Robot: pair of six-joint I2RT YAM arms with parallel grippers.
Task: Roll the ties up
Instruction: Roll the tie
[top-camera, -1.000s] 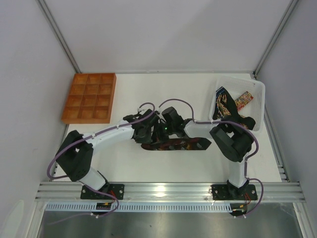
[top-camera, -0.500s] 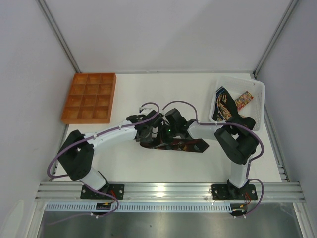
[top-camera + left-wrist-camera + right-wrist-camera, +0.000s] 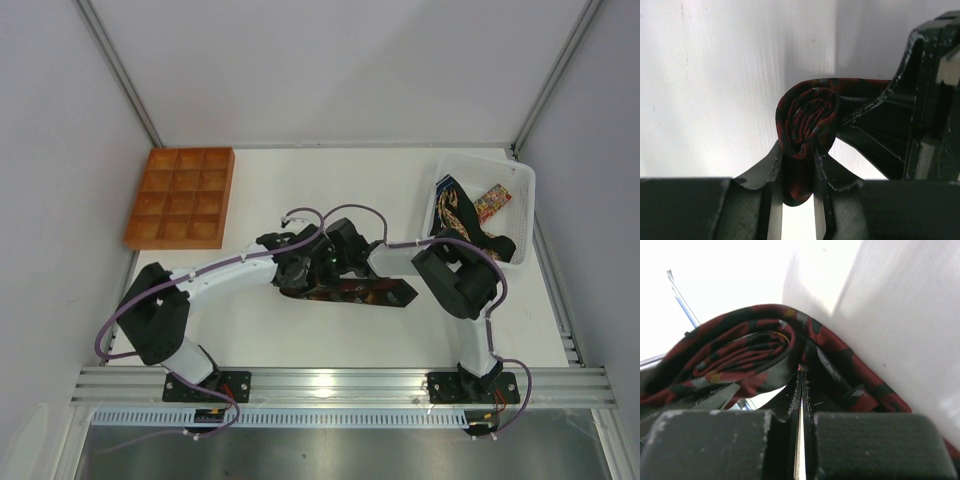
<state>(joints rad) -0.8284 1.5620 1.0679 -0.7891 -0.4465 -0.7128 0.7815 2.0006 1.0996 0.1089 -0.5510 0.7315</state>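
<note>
Little change — right gripper (image 3: 801, 377) still beside left gripper (image 3: 797, 156), maroon tie (image 3: 807, 117) tail about as long as before

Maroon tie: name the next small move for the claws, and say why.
Probably roll the left claw a part-turn along the maroon tie. It is shut on the coil, the right claw sits shut right beside it, and a flat tail lies unrolled on the table.

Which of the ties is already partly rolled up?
The dark red tie out on the table, one end coiled into a spiral. The other ties lie loose in the white basket.
</note>
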